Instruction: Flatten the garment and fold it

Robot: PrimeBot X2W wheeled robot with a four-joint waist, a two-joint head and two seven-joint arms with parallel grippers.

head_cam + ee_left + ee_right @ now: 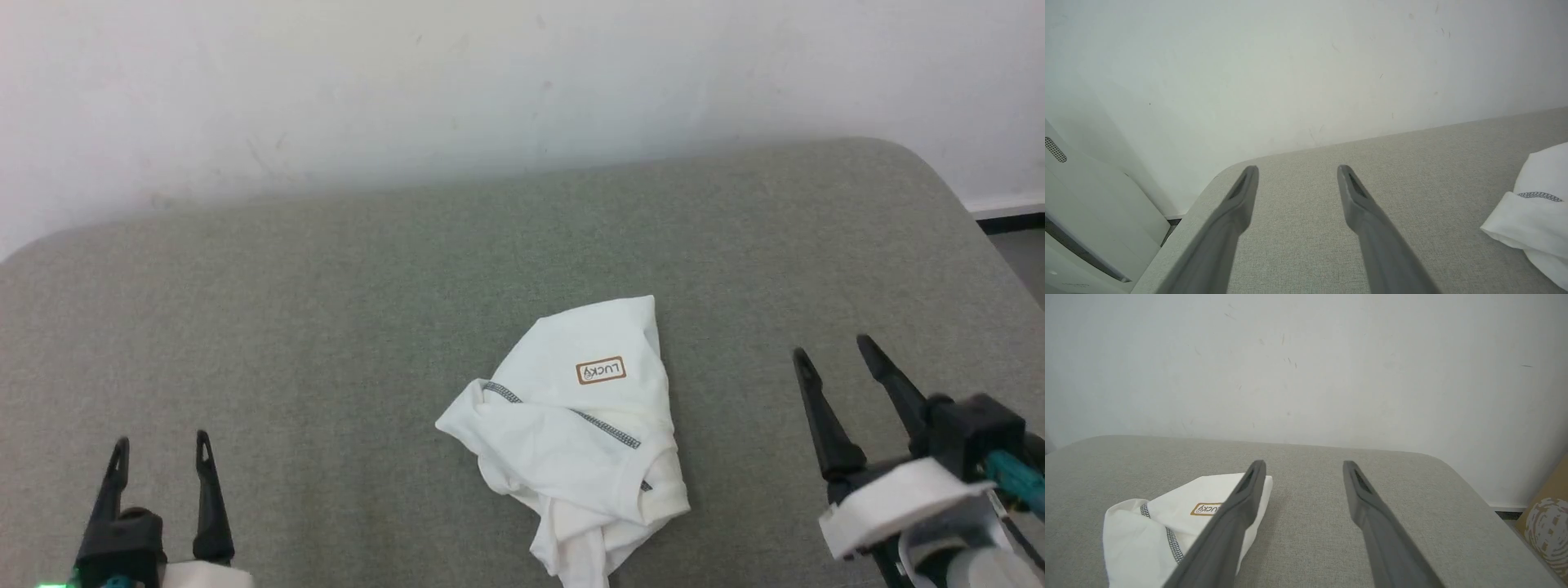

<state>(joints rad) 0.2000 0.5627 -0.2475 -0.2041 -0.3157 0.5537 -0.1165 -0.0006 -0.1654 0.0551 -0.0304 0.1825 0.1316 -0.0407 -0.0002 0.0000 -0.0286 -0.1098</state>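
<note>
The garment (584, 425) is a white shirt lying crumpled in a loose heap near the front middle of the grey-green table (326, 310). Its brown-outlined logo patch faces up and dark stitched seams cross it. My left gripper (161, 451) stands open at the lower left, well apart from the cloth. My right gripper (833, 349) stands open at the lower right, a short way to the right of the heap. The left wrist view catches the garment (1535, 212) at its right edge, beyond the left gripper (1297, 168). In the right wrist view the garment (1167, 522) lies left of the right gripper (1304, 463).
A white wall (490, 82) rises behind the table. The table has rounded far corners. Dark floor (1012, 224) shows past its right side. A pale appliance (1081, 212) stands beyond its left edge, and a patterned cardboard box (1547, 526) beyond its right.
</note>
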